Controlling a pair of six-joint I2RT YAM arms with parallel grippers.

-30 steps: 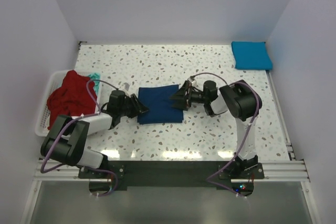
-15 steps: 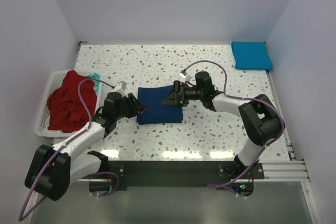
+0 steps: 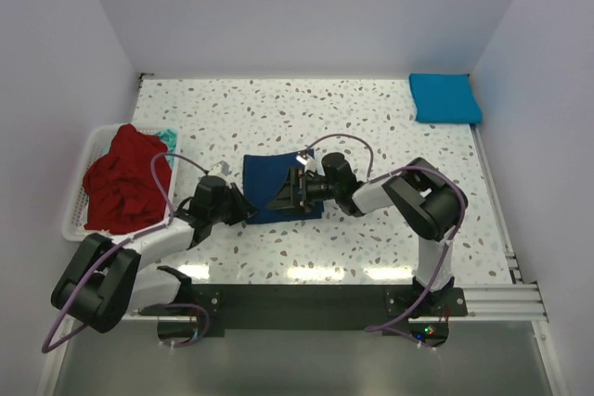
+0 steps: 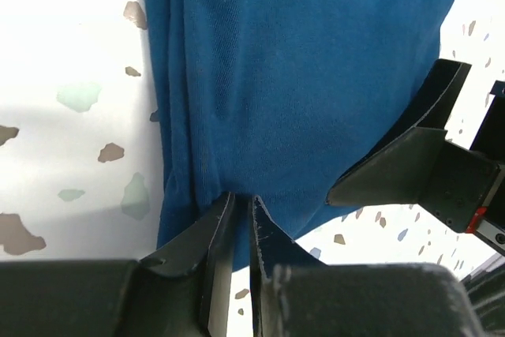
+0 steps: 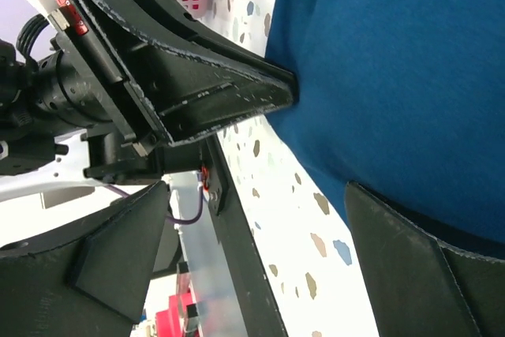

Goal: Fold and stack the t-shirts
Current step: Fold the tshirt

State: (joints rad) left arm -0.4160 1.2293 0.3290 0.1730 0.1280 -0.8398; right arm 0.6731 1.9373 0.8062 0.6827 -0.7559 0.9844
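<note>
My left hand (image 4: 239,201) is almost pressed together. Its two fingers (image 4: 215,230) pinch the near edge of the navy blue t-shirt (image 4: 316,76), close to its left corner. Only a thin slit shows between them. The blue cloth bunches up right at their tips.

My right hand (image 3: 283,198) is spread as wide as it goes and holds nothing. It lies low over the same near edge of the navy blue t-shirt, just beside my left hand. One of its fingers (image 5: 418,266) is over the blue cloth. The other is out over the speckled table (image 3: 371,127). I cannot tell if the first finger presses on the cloth or floats just above it.

The navy blue t-shirt lies folded flat in the middle of the table, between my two arms.

Now I count. I see four t-shirts. One is the navy blue one. One is the turquoise-blue t-shirt (image 3: 445,97), folded in the far right corner of the table. One is the red t-shirt (image 3: 125,183), heaped in the white basket (image 3: 79,222) at the left side. One is the teal t-shirt (image 3: 168,140), a small bit peeking out behind the red one. There is one basket, and I have two hands.
</note>
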